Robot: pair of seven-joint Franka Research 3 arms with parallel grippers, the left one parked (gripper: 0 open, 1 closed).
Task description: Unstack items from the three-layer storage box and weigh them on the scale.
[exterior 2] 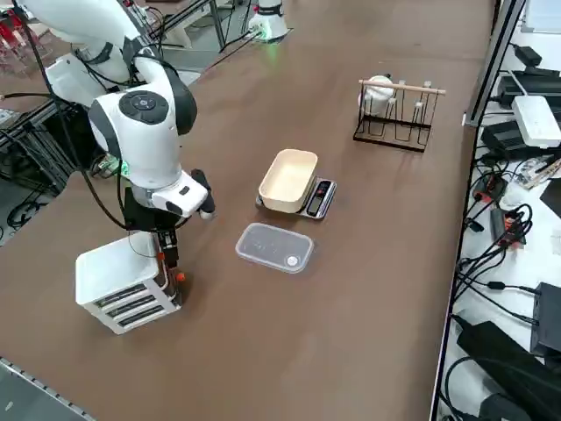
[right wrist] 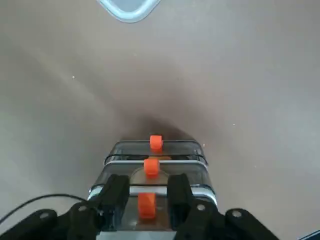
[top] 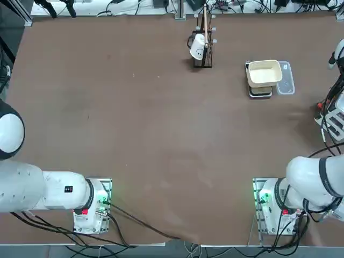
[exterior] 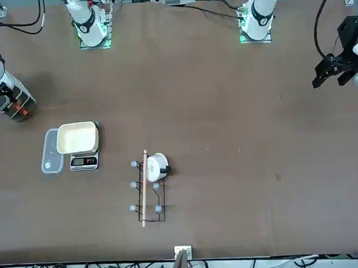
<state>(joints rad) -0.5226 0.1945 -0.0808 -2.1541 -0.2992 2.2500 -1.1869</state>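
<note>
Fingers of my right gripper sit parted around the storage box's top orange tab; scale at ten o'clock.

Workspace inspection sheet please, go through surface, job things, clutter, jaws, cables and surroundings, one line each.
Surface: brown table, bare over most of its middle.
Job's things: three-layer storage box near the table's right edge, orange tabs on its front; scale carrying the cream bowl, bowl looks empty; translucent plate flat beside the scale; no loose items seen.
Clutter: black wire stand with a white cup.
Jaws: right gripper right over the box, jaws apart either side of an orange tab, holding nothing.
Cables: bundles at both arm bases and along the table edges.
Surroundings: electronics and wiring beside the table.
</note>
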